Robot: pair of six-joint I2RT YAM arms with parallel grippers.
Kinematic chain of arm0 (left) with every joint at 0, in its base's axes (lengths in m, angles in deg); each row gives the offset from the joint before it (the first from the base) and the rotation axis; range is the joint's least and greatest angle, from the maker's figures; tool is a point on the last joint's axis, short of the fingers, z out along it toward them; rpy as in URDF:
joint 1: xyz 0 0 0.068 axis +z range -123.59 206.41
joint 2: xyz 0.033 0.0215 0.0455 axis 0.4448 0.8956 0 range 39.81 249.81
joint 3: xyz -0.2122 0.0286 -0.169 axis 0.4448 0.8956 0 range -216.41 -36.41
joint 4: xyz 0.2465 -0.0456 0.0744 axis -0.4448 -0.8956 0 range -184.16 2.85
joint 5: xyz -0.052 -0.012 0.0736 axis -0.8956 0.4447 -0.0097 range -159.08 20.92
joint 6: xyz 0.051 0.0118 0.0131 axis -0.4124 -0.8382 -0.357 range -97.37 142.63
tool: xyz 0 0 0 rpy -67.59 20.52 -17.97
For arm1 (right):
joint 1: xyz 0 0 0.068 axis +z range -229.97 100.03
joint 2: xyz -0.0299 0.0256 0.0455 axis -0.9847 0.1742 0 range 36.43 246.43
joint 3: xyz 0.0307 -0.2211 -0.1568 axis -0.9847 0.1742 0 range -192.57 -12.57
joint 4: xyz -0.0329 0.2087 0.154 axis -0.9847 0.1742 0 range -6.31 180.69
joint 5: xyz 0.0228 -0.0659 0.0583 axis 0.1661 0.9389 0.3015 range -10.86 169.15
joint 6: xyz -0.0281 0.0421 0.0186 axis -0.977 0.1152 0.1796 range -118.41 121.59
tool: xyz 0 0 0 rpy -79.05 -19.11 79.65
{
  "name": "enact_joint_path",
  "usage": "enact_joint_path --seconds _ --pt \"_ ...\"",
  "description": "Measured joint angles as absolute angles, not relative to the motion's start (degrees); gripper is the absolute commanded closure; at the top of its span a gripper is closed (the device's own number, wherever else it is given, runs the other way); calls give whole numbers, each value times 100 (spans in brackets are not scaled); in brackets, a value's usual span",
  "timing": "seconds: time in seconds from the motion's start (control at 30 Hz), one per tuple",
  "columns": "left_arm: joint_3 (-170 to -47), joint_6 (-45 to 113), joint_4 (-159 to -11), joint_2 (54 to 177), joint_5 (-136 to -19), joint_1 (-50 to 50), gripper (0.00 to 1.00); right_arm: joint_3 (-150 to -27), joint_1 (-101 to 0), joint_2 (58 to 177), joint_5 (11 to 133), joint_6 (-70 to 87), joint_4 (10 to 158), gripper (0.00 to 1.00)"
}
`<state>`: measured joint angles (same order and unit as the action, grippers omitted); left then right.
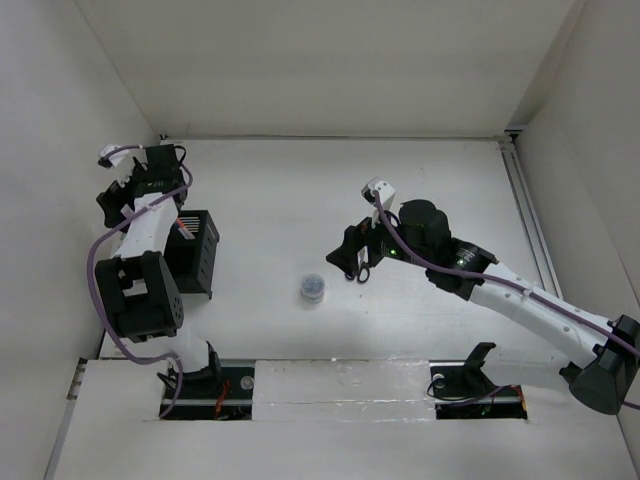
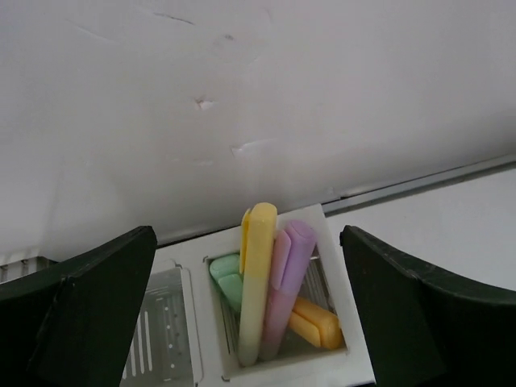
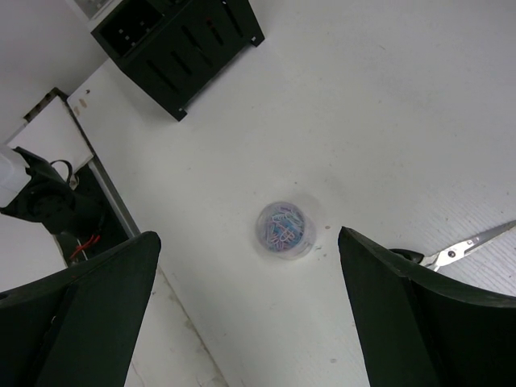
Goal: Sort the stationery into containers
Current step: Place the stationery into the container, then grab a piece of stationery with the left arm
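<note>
Highlighters (image 2: 262,282) in white organiser (image 2: 208,322) under wide-apart, empty left fingers (image 2: 89,314)

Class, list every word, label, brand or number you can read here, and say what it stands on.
No readable text anywhere.
The highlighters show no print.
The round tub has blue marks on top, too blurred to read as lettering.
</note>
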<state>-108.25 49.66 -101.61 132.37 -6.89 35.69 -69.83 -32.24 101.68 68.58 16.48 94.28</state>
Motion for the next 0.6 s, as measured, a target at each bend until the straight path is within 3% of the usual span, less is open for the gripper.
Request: enact_joint_path --seconds 0.43,0.6 --pt "-10812 4516 -9917 11040 -1764 3236 0 -6983 -3224 10166 7037 1644 9428 1" --pt "-10910 4146 -9842 10568 -1823 1910 0 -6991 -3224 10131 7730 1705 9533 1"
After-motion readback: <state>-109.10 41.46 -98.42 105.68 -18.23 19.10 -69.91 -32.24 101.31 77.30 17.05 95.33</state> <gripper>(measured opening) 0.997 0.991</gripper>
